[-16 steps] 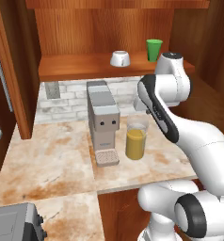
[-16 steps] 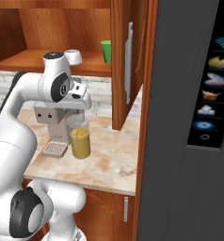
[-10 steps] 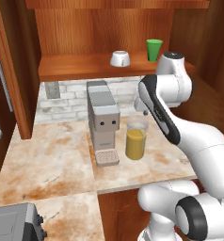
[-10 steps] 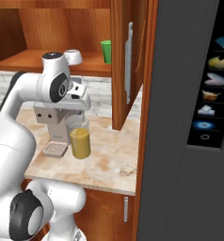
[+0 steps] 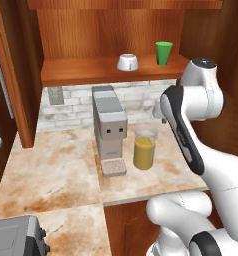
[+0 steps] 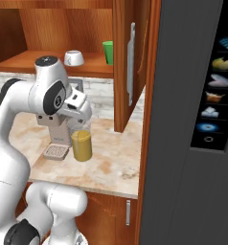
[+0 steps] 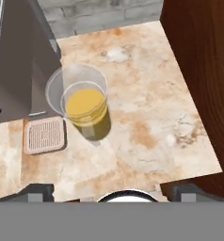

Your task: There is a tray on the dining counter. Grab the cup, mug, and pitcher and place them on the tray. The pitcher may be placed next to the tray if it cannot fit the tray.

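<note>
From my seat, the grey coffee machine (image 5: 109, 127) stands left of and below my claw (image 7: 111, 194), its drip grille (image 7: 44, 135) just beside the pitcher (image 5: 145, 149), which sits on the marble counter (image 5: 61, 167) almost straight under the claw. The claw hangs above with both tips spread wide, holding nothing. On the wooden shelf (image 5: 86, 70) beyond and above it rest the mug (image 5: 127, 62) and, further right, the cup (image 5: 164, 52), well apart. Bare counter lies right of the pitcher up to a dark wood wall (image 7: 198, 70); the counter's front edge runs just below. My own arm mostly blocks the claw from the left base camera.
</note>
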Available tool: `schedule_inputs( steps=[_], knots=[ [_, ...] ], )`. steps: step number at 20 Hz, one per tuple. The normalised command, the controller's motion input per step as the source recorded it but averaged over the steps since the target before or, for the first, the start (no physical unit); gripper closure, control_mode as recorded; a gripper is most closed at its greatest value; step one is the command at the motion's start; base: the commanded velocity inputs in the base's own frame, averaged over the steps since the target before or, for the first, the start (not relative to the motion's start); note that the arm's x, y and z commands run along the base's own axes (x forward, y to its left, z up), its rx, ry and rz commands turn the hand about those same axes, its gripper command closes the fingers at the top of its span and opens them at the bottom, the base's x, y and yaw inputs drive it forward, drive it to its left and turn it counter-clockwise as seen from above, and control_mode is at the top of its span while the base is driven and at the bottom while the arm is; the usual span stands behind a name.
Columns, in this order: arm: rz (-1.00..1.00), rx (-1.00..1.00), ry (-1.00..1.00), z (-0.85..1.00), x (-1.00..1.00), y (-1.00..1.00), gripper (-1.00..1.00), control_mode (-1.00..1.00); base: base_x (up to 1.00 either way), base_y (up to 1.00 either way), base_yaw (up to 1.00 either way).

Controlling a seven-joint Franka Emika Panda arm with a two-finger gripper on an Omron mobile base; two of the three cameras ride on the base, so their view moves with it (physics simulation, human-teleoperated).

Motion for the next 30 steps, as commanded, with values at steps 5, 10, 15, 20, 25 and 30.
schedule_inputs(
  steps=[5, 10, 15, 20, 25, 30],
  knots=[
    [-0.33, 0.18, -0.12, 0.39, -0.24, -0.18, -1.0, -1.0, 0.0, 0.0, 0.0],
    [-0.32, 0.27, -0.16, 0.44, -0.21, -0.3, -1.0, -1.0, 0.0, 0.0, 0.0],
    [-0.36, 0.21, -0.1, 0.4, -0.05, -0.12, -1.0, -1.0, 0.0, 0.0, 0.0],
    [-0.29, 0.2, -0.15, 0.44, 0.0, 0.0, -1.0, -1.0, 0.0, 0.0, 0.0],
    [-0.15, 0.18, -0.14, 0.58, 0.0, 0.0, -1.0, -1.0, 0.0, 0.0, 0.0],
    [-0.01, 0.18, -0.06, 0.49, 0.0, 0.0, -1.0, -1.0, 0.0, 0.0, 0.0]
  ],
)
